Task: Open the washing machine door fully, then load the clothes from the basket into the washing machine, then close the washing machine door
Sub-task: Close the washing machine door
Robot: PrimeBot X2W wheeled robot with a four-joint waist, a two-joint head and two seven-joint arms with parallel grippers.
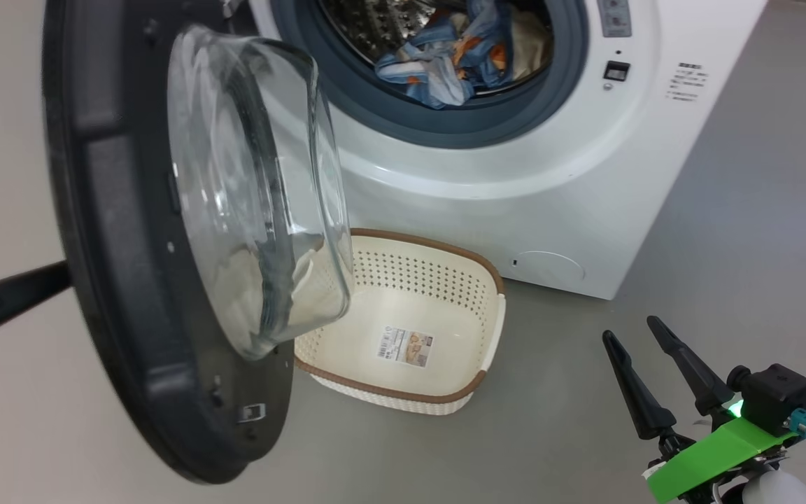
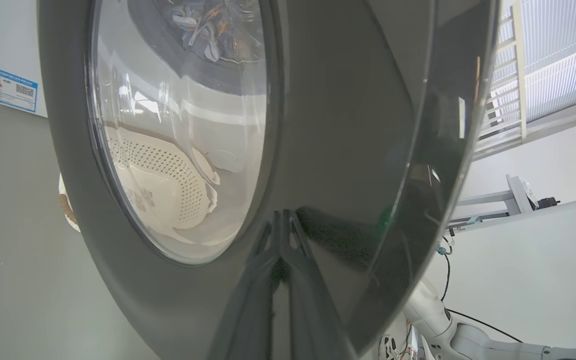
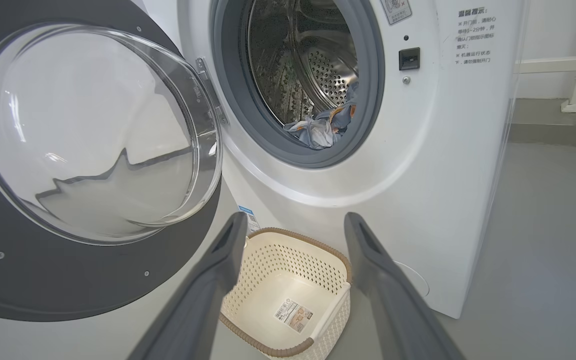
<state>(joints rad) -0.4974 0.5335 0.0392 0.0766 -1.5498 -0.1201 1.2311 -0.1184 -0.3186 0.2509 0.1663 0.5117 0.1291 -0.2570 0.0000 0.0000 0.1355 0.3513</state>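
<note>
Now, left gripper (image 2: 281, 260): our fingers together, tips touching the outer face of the washing machine door (image 1: 116, 280).
right gripper (image 1: 629, 329): we hold our fingers apart.
basket (image 1: 431, 243): between right gripper and door.
clothes (image 1: 452, 56): in the washing machine (image 1: 480, 189), beyond basket.

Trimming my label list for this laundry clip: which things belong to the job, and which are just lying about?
Job: washing machine door, clothes, basket, washing machine.
Just about: white railing, window blinds.
</note>
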